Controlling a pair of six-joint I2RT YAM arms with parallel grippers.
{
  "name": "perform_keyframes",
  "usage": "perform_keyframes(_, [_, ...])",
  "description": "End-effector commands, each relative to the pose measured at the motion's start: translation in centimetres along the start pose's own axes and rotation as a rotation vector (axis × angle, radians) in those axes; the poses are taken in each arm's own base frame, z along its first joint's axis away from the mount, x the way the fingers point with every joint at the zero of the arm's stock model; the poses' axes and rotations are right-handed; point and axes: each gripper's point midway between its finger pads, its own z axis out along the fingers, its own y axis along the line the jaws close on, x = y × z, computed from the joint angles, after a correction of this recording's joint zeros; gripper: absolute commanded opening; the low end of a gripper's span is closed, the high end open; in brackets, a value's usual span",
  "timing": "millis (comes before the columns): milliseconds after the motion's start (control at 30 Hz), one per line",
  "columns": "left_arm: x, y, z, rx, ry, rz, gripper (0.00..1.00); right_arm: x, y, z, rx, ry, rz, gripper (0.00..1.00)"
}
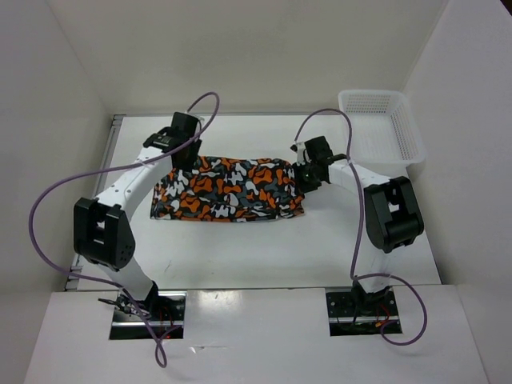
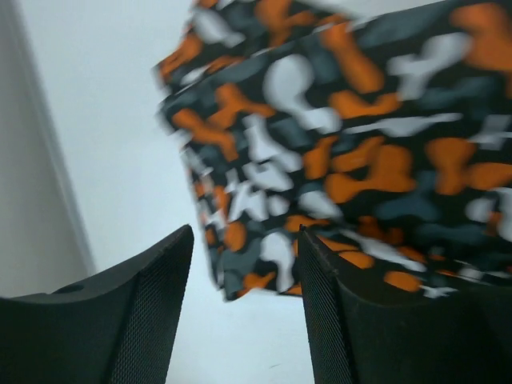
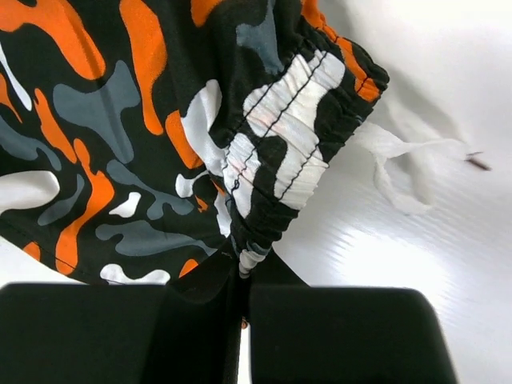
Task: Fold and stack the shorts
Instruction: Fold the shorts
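Note:
The shorts (image 1: pixel 228 190), in an orange, grey, white and black blotch print, lie folded into a long band across the middle of the table. My left gripper (image 1: pixel 182 156) hovers at their far left corner. In the left wrist view it (image 2: pixel 246 240) is open, with the shorts' corner (image 2: pixel 344 144) and bare table showing between the fingers. My right gripper (image 1: pixel 302 178) is at the shorts' right end. In the right wrist view it (image 3: pixel 244 272) is shut on the gathered elastic waistband (image 3: pixel 280 152), and a white drawstring (image 3: pixel 392 160) trails onto the table.
A white mesh basket (image 1: pixel 380 124) stands at the table's far right corner. White walls close in the table on the left, back and right. Purple cables loop over both arms.

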Motion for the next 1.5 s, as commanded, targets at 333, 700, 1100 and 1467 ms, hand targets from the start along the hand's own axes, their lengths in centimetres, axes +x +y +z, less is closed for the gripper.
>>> perform_keyframes(333, [-0.9,-17.5,5.3,0.389,0.050,0.199,0.63,-6.7,-2.6,-7.8,0.056,-0.130,-0.110,0.00])
perform_keyframes(700, [-4.9,-29.2,5.3,0.637,-0.046,0.272,0.64,-6.9,-3.0,-14.4,0.029,-0.158,-0.099,0.00])
perform_keyframes(1100, [-8.4,-39.5,0.5,0.880,-0.176,0.348,0.66,-5.7,-6.5,-18.1,0.081,-0.141,-0.032,0.00])
perform_keyframes(1467, [-3.6,-32.0,3.4,0.602,-0.069,0.346,0.66,1.8,-12.0,-15.2,0.204,-0.026,0.127,0.00])
